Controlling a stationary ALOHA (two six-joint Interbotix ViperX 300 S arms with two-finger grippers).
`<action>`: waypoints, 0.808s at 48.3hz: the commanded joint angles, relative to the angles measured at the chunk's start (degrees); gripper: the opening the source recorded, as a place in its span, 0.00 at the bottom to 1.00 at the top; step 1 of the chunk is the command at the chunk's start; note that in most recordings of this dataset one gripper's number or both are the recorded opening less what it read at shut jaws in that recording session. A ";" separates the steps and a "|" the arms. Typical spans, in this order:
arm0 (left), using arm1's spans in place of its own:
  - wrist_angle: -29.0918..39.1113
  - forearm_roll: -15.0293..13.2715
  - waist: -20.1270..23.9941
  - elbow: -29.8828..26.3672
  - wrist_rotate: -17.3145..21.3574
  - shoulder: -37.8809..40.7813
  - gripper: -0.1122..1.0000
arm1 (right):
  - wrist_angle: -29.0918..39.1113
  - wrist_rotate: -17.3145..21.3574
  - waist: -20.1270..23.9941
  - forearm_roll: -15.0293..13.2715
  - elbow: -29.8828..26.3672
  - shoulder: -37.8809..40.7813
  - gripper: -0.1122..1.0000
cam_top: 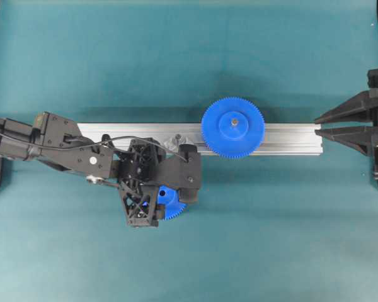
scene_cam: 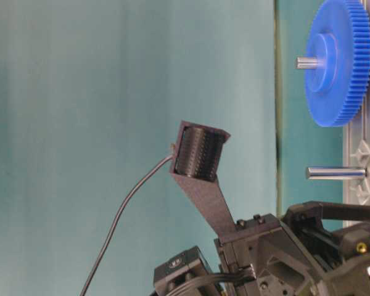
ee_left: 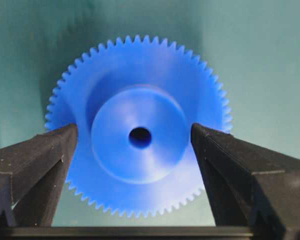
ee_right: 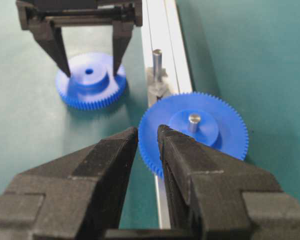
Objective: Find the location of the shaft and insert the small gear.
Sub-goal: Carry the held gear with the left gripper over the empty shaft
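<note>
Our left fingers (ee_left: 45,155) stand spread either side of the small gear's (ee_left: 137,137) hub, not yet pinching — the grasp is the step in hand. The gear lies flat on the mat beside the rail (cam_top: 290,139). Next we close, lift, and carry to the shaft (ee_right: 157,60) — bore aligned. Left gripper (ee_right: 89,62) points down at a slant; right gripper (ee_right: 147,137) waits, nearly closed, empty.

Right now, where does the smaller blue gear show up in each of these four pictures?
Overhead: the small gear peeks out lower centre-left, mostly hidden under the left gripper.
Table-level: not in it.
Left wrist: it fills the centre, between the open gripper's fingers.
Right wrist: upper left, flat on the table under the left gripper.
Shared landmark: the larger blue gear on the aluminium rail, seen in all but the left wrist view.
</note>
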 commanded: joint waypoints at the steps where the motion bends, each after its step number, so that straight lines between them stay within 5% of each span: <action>1: -0.18 0.18 -0.26 -1.41 0.18 -0.53 0.92 | -0.53 0.44 0.18 0.00 -0.62 0.35 0.44; 39: 3.69 0.18 -0.26 -2.20 0.44 0.18 0.88 | -0.18 0.44 0.18 0.09 -0.26 -1.32 0.44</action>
